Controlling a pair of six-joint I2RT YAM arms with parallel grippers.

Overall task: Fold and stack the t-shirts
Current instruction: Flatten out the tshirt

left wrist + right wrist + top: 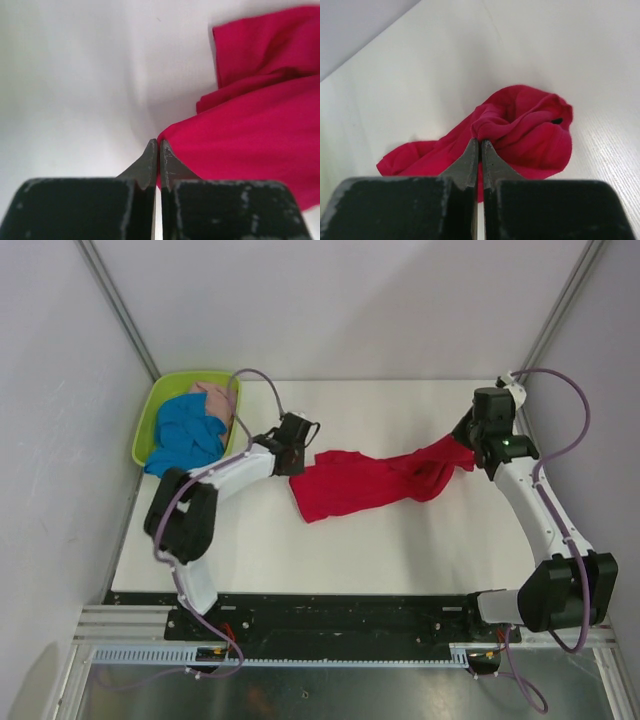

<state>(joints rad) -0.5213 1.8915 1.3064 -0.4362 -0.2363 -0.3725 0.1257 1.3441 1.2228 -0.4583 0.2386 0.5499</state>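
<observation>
Red t-shirt [365, 485] lies between right tool [480, 143], pinching it, and left tool [158, 146], pressed together at its edge.

Pink shirt [213, 395] mostly hidden under the blue shirt [185, 435] in the basket [150, 420].

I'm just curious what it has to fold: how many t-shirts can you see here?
3. The red t-shirt stretches across the table; the blue t-shirt and pink t-shirt are bunched in the green basket, far left. More may hide beneath them.
</observation>
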